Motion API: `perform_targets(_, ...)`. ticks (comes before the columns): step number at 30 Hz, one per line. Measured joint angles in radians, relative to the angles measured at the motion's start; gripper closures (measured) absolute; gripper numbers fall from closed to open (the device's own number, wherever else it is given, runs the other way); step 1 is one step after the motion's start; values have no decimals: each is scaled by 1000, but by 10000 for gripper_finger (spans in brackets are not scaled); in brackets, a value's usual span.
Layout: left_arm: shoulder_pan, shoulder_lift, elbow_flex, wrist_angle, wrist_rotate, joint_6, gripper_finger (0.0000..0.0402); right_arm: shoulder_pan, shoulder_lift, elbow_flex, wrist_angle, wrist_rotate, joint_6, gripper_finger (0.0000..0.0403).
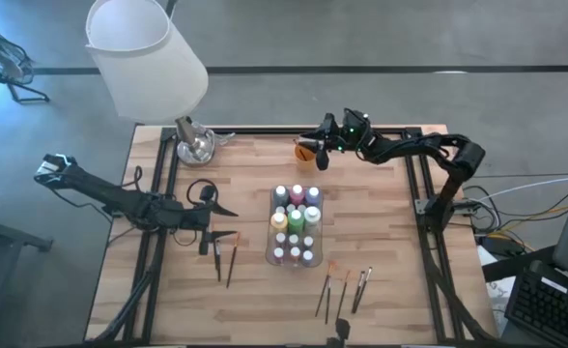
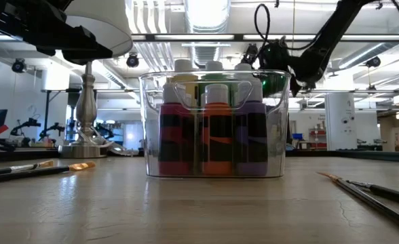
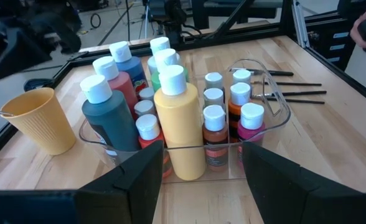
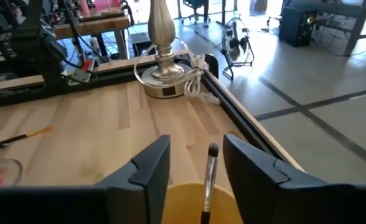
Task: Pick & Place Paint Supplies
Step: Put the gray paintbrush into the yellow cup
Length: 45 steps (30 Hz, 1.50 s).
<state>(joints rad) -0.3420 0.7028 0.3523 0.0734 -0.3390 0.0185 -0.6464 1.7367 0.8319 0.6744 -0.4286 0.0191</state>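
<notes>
A clear tray (image 1: pixel 296 253) in the middle of the table holds several paint bottles (image 3: pixel 177 118) standing upright. At the far middle stands an orange cup (image 1: pixel 305 150) with one paintbrush (image 4: pixel 208 180) upright in it, its lower end inside the cup. My right gripper (image 4: pixel 195 146) is open just above the cup, a finger on each side of the brush's upper end, touching neither brush nor cup. My left gripper (image 3: pixel 201 186) is open above the table, left of the tray. Loose brushes lie at the near left (image 1: pixel 224 256) and near right (image 1: pixel 344 290).
A lamp with a white shade (image 1: pixel 144 53) has its silver base (image 1: pixel 195 145) at the table's far left corner. Black frame rails (image 1: pixel 158 174) run along the table's left and right sides. Bare wood lies between tray and cup.
</notes>
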Motion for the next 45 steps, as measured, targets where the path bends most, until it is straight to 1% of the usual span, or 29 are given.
perform_targets(4, 0, 0, 0, 0, 0, 0, 179, 0, -102, 13, -152, -1, -47, 231)
perform_targets(7, 0, 0, 0, -1, 0, 0, 179, 0, -205, 14, -278, 1, -56, 222)
perform_targets(11, 0, 0, 0, -3, 0, 0, 179, 0, -362, 14, -508, 9, -55, 221)
perform_targets(15, 0, 0, 0, -3, 0, 0, 179, 1, -499, 8, -705, 12, -19, 232)
perform_targets(17, 0, 0, 0, -3, 0, 0, 179, 8, -548, -12, -738, 17, 4, 240)
perform_targets(20, 0, 0, 0, -3, 0, 0, 179, 29, -605, -54, -748, 61, 52, 253)
perform_targets(22, 0, 0, 0, -3, 0, 0, 179, 44, -634, -77, -767, 69, 88, 262)
perform_targets(28, 0, 0, 0, -3, 0, 0, 179, 119, -707, -150, -934, 86, 178, 287)
perform_targets(32, 0, 0, 0, -3, 0, 0, 179, 187, -758, -199, -1067, 171, 276, 302)
perform_targets(37, 0, 0, 0, -3, 0, 0, 179, 299, -839, -241, -1261, 266, 445, 321)
perform_targets(40, 0, 0, 0, -4, 0, 0, 179, 380, -896, -283, -1284, 298, 546, 329)
perform_targets(43, 0, 0, 0, -4, 0, 0, 179, 456, -953, -331, -1285, 305, 673, 334)
perform_targets(45, 0, 0, 0, -4, 0, 0, 179, 505, -987, -354, -1286, 339, 761, 335)
